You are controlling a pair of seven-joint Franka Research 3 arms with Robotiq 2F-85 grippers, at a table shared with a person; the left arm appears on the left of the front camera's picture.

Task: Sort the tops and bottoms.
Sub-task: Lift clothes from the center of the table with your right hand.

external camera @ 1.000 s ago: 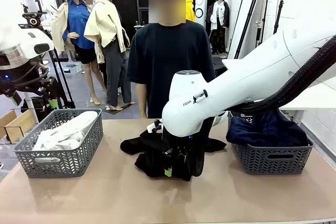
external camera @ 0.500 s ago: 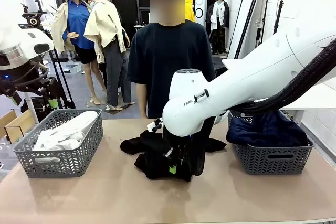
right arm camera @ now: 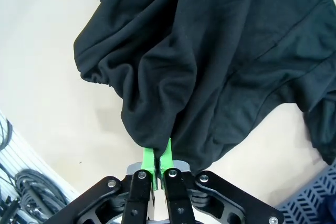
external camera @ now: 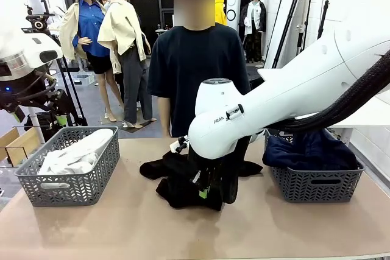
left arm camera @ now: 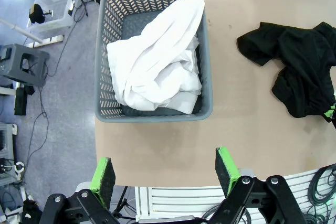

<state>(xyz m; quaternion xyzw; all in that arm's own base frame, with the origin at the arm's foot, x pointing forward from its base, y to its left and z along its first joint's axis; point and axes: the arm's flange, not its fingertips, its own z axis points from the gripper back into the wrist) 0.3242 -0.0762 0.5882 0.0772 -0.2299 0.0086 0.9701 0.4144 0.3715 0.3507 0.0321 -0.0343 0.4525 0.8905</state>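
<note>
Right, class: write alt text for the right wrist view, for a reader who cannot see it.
The right gripper, its green pads pressed together, pinches a fold of a black garment bunched on the tan table. A corner of a basket shows at the lower right.

Hidden and cut-off parts

In the front view the right arm (external camera: 256, 114) covers the middle of the black garment (external camera: 177, 178) and the person's lower body, and its gripper (external camera: 203, 194) is mostly lost against the dark cloth. The right basket (external camera: 314, 184) is partly behind the arm. In the right wrist view the cloth (right arm camera: 210, 66) runs off the top and right edges. In the left wrist view the garment (left arm camera: 299, 77) is cut by the right edge.
</note>
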